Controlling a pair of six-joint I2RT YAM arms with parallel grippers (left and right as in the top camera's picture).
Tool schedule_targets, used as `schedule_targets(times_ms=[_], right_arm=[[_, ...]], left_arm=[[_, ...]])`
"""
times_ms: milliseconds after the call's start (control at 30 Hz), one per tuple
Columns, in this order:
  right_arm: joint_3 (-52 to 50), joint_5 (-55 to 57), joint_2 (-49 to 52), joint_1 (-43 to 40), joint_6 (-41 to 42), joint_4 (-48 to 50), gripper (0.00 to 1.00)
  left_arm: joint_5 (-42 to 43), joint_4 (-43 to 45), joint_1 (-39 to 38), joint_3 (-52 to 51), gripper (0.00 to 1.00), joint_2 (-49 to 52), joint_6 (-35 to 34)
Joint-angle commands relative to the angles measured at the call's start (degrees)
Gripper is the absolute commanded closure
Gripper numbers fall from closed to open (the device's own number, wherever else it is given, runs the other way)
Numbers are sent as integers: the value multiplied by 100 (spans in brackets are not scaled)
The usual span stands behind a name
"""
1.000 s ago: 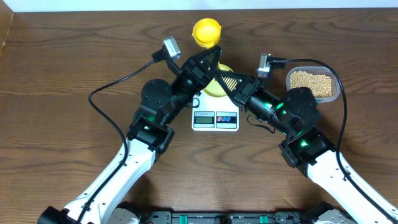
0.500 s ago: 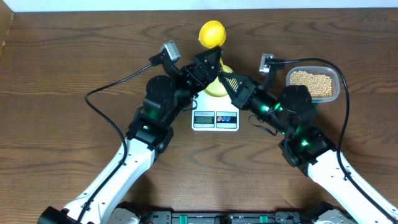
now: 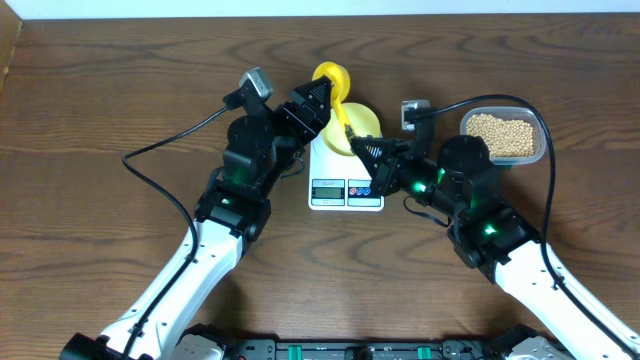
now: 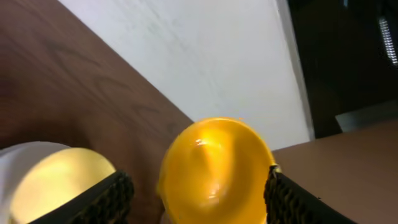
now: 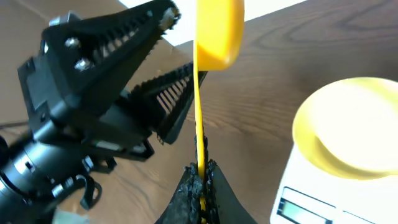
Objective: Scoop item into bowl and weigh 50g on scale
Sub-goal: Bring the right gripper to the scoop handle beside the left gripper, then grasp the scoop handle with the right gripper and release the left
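We logged: scoop (image 3: 331,78) — handle pinched in the jaws of the right gripper (image 5: 200,177); jaws of the left gripper (image 4: 198,177) spread either side of its head. The bowl (image 3: 365,120) sat on the scale (image 3: 346,190); beans (image 3: 502,135) lay in the tub (image 3: 543,135) near the right arm.

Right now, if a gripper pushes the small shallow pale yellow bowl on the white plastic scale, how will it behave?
The bowl looks empty, so it is probably light. Being shallow and wide, it should slide rather than tip. The top of the scale seems smooth, so the bowl may slip off.
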Motion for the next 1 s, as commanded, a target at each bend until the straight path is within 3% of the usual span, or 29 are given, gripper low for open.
schedule_targets(times_ms=[0,100,233,967], right_arm=[[46,-94,0,-13,-940,-48,98],[46,-140,-2,-13,-1244,-90,99],[46,-151,-2,-13,-1635,-234,99],[46,-323,-13,-4,-2988,-367,99]], left_arm=[[-149,-168,26,11,37,-42,59],[-149,-210,26,11,43,-42,59],[-295,-251,26,11,61,-42,59],[-584,-487,24,11,71,-39,85]])
